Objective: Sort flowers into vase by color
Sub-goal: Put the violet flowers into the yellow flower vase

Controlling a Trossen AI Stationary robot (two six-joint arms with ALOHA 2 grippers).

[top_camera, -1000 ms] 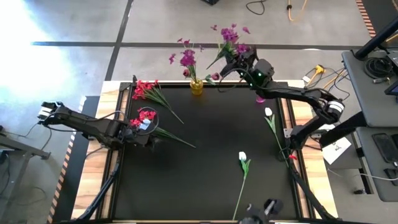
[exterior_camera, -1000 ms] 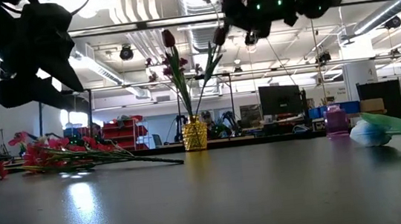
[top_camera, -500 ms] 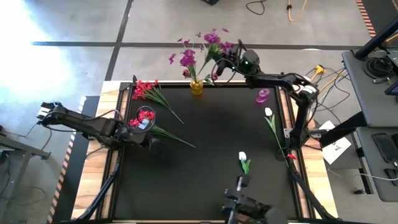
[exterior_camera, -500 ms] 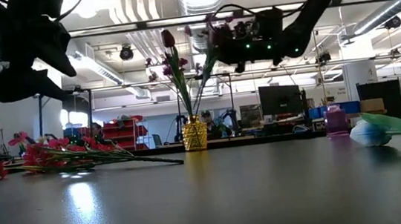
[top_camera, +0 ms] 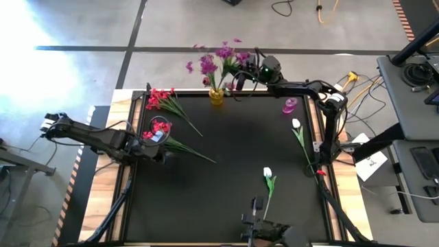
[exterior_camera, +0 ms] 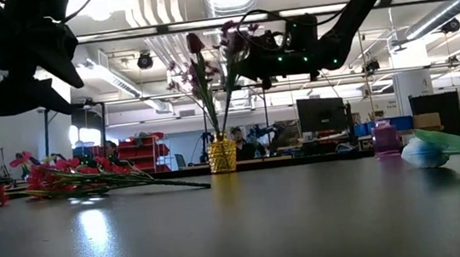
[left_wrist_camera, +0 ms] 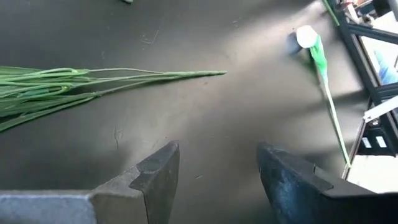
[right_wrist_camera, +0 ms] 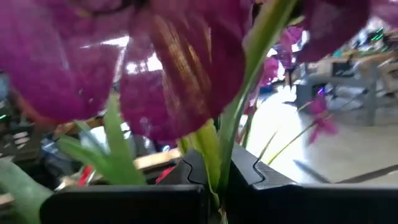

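Tabletop, black and matte, carries everything, and the sorting is only partly done, judging by what lies loose on it. Largest of the loose items are the red-pink clusters at about ten o'clock on the table, their stems fanned toward the centre, with a second red-pink cluster just below at nine o'clock. Beside that one sits the left gripper, well above the mat; its wrist camera shows both fingers spread wide apart with nothing between them, so it seems parked within easy reach of those stems. At twelve o'clock, on the far edge, stands the small yellow vase with purple-magenta clusters rising from it. The right gripper hangs just at the vase's one o'clock side, its fingers closed tight around the green stem of a purple-magenta flower, held upright, presumably so the stem can drop into the vase mouth. A small pink vase waits at two o'clock. Two white tulip buds remain flat on the mat: one at three o'clock, another near five o'clock.
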